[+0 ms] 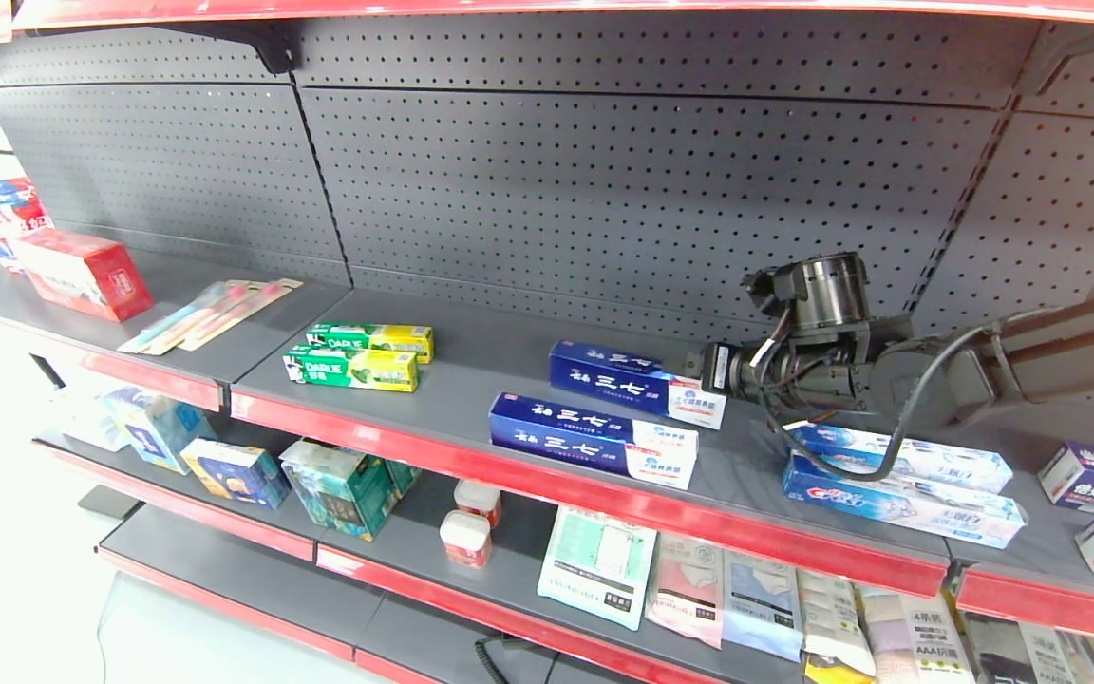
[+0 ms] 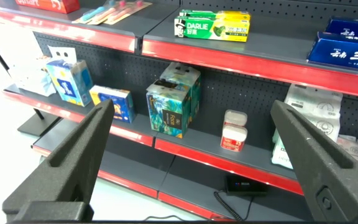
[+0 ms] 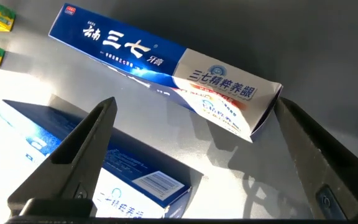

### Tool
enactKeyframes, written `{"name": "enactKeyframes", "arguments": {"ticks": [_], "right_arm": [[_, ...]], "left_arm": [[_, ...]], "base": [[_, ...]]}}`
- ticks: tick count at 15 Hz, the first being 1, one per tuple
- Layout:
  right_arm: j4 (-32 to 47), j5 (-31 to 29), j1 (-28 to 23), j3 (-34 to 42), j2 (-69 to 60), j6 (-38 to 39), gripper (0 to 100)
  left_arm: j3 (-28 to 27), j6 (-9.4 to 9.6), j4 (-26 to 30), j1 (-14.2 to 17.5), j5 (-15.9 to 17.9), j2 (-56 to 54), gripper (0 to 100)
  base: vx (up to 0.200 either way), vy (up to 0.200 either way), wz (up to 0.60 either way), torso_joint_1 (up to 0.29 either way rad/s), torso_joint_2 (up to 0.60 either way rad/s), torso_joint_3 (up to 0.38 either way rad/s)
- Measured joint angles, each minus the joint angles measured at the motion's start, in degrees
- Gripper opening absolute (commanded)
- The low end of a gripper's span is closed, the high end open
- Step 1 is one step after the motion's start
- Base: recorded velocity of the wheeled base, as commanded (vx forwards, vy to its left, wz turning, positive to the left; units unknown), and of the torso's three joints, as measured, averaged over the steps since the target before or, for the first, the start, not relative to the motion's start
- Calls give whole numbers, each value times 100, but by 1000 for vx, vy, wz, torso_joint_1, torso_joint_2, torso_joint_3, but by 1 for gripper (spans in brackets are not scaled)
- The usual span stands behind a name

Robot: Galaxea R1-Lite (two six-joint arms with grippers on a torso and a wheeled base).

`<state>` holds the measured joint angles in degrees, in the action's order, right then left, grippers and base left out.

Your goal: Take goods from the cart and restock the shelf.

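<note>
Two dark blue toothpaste boxes lie on the grey upper shelf (image 1: 471, 380), one at the back (image 1: 637, 383) and one by the red front edge (image 1: 593, 439). My right arm's wrist (image 1: 813, 328) hangs over the shelf just right of the back box. My right gripper (image 3: 196, 106) is open above the white end of the back box (image 3: 166, 68), with nothing between its fingers; the front box (image 3: 104, 174) lies nearer. Out in front of the lower shelves, my left gripper (image 2: 191, 107) is open and empty.
Green-and-yellow toothpaste boxes (image 1: 357, 356) lie left of the blue ones, light blue boxes (image 1: 903, 480) to the right. A red carton (image 1: 82, 274) and toothbrushes (image 1: 210, 313) sit far left. On the lower shelf stand tissue packs (image 2: 173, 99), small red-and-white jars (image 2: 234, 130) and flat packets (image 1: 599, 565).
</note>
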<state>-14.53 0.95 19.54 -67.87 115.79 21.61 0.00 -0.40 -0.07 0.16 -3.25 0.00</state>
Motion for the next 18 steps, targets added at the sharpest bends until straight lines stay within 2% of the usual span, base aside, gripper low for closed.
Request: {"name": "enactKeyframes", "arguments": {"ticks": [11,15,18], "right_arm": [[9,-152,-20,39,-96,2,100],[26,-139,-130,516,-969,-143,100],[369,-108,-166,1153,-2044,-547,100]], "left_arm": [[0,2,0,0,2,0,100],[0,2,0,0,2,0,100],[0,5,0,0,4,0,100]], "base": [[0,0,0,0,0,0],[0,0,0,0,0,0],[0,0,0,0,0,0]]}}
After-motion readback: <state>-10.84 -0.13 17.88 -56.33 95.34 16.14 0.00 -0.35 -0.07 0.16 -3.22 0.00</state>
